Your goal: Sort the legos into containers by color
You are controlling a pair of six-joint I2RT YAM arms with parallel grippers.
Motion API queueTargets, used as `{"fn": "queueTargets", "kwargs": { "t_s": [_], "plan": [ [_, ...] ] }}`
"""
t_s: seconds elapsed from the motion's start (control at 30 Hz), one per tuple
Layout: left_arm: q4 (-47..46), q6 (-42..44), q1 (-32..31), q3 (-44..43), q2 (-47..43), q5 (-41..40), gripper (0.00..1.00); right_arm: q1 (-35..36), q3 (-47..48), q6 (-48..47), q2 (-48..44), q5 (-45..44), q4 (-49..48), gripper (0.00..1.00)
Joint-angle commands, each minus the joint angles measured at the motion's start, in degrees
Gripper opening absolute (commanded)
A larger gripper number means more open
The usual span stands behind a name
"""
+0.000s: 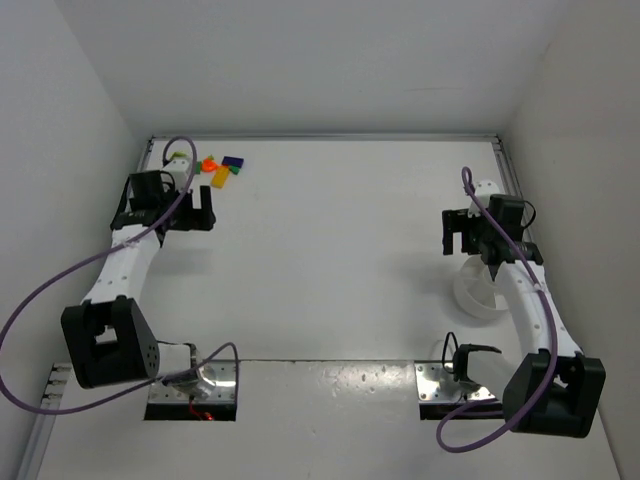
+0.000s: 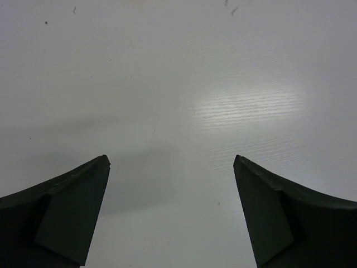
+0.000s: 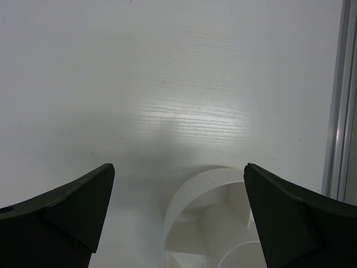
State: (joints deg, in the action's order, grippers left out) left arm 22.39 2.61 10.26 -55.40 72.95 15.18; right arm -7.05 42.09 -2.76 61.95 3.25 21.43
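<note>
The legos (image 1: 222, 169) lie in a small cluster at the far left of the table: orange, yellow, blue, green and red-orange bricks. My left gripper (image 1: 201, 213) is open and empty just in front of them; its wrist view (image 2: 172, 162) shows only bare table. The round white sectioned dish (image 1: 480, 292) sits at the right, partly hidden under my right arm. My right gripper (image 1: 462, 234) is open and empty just beyond the dish. The dish's rim and compartments (image 3: 212, 223) show between and below its fingers, with no bricks in the parts that show.
White walls close in the table on the left, back and right. A metal rail (image 3: 337, 100) runs along the table's right edge near the dish. Purple cables loop from both arms.
</note>
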Motion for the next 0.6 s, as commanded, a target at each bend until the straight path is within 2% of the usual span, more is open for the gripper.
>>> {"fn": "queueTargets", "kwargs": {
  "t_s": [0.0, 0.37, 0.57],
  "plan": [
    [-2.0, 0.8, 0.8, -3.0, 4.5, -0.8, 0.99, -0.2, 0.2, -0.3, 0.0, 0.3, -2.0, 1.00],
    [-0.2, 0.8, 2.6, -23.0, 28.8, -3.1, 0.94, -0.2, 0.8, -0.8, 3.6, 0.8, -2.0, 1.00],
    [1.6, 2.0, 2.6, -31.8, 38.4, -1.5, 0.94, -0.2, 0.8, -0.8, 4.1, -0.3, -2.0, 1.00]
  ]
}}
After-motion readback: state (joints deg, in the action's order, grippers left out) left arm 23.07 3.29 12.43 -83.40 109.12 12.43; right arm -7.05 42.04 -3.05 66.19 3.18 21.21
